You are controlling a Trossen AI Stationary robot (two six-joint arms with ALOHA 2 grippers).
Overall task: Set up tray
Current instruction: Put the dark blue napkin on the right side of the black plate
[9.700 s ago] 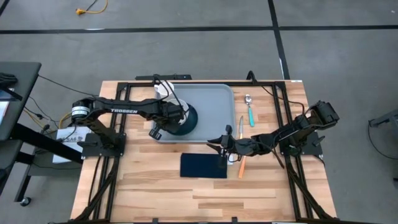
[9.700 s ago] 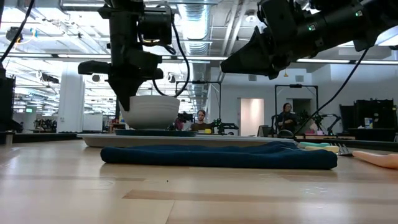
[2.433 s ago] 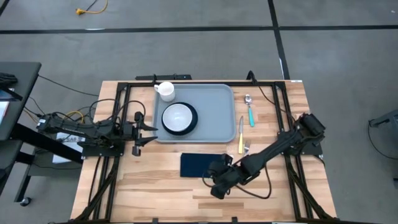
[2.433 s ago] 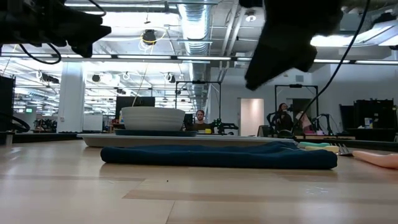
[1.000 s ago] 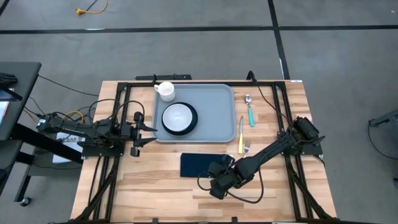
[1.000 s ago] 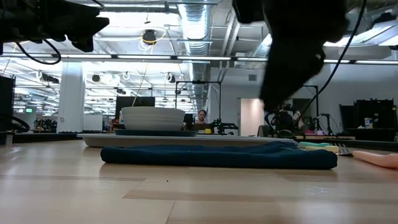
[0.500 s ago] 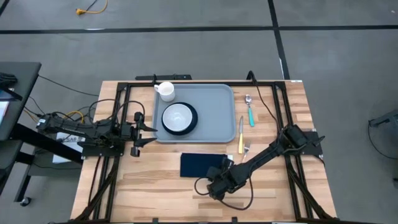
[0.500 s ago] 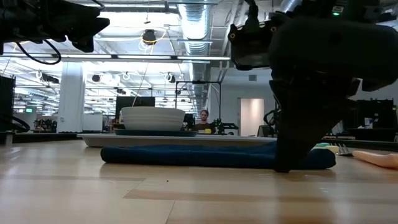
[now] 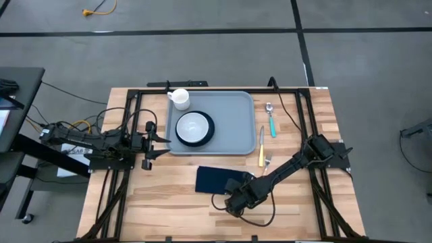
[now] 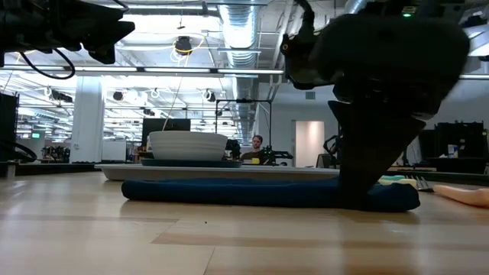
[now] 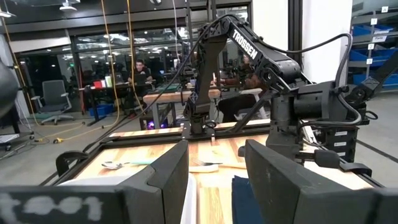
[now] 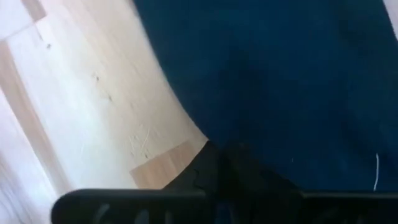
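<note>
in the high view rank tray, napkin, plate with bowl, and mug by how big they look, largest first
1. tray
2. napkin, partly covered by the right gripper
3. plate with bowl
4. mug

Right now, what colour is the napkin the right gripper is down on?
Dark navy blue; the napkin shows best in the high view, with the right gripper at its edge.

Both arms are showing matte black housings; right arm is displaying white "TROSSEN" lettering and trailing black cables.
</note>
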